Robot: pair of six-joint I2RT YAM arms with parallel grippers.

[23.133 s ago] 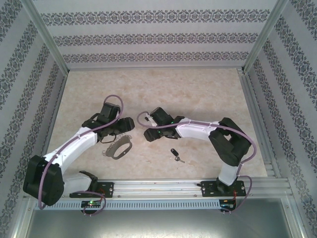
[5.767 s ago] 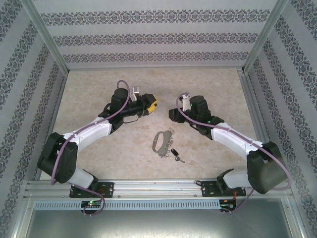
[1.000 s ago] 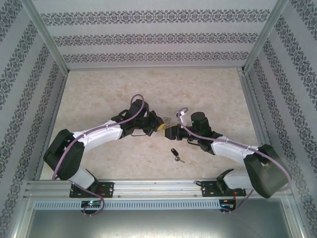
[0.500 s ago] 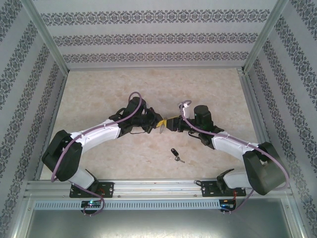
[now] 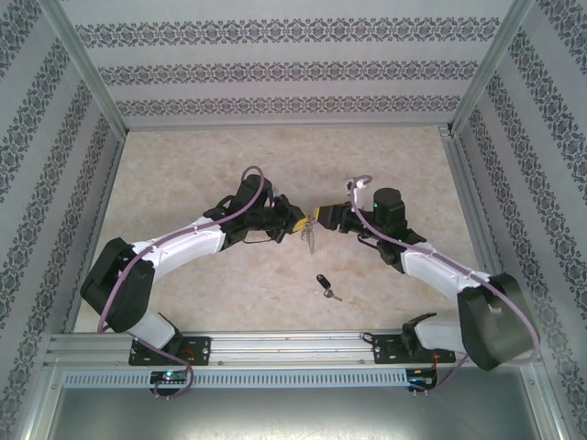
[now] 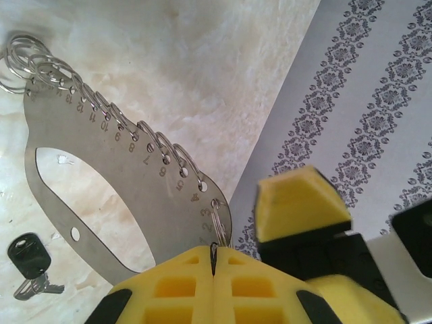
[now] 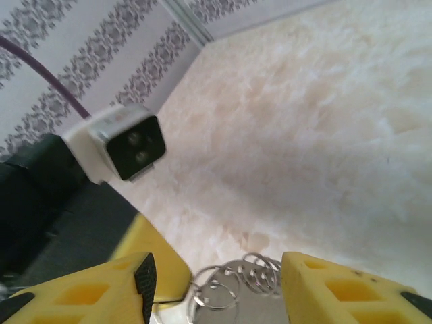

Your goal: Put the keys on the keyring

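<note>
Two tools are hanging close together above the middle of the tabletop (image 5: 183,165). The left tool (image 5: 295,223) is squeezing tight on one end of the keyring (image 5: 310,237), with its two yellow fingers pressed together on the thin metal edge. The keyring is up in the air, sticking out from the left tool's tip and not resting on the tabletop. The right tool (image 5: 323,214) is just beside it with its fingers spread apart. The small rings (image 7: 233,278) along the keyring's edge are sitting in the gap between those fingers, and they are not touching either finger. The right tool is gripping nothing. The key (image 5: 323,283) is lying flat on the tabletop by itself, nearer the arms' bases. It is well apart from both tools and is not on the keyring.
</note>
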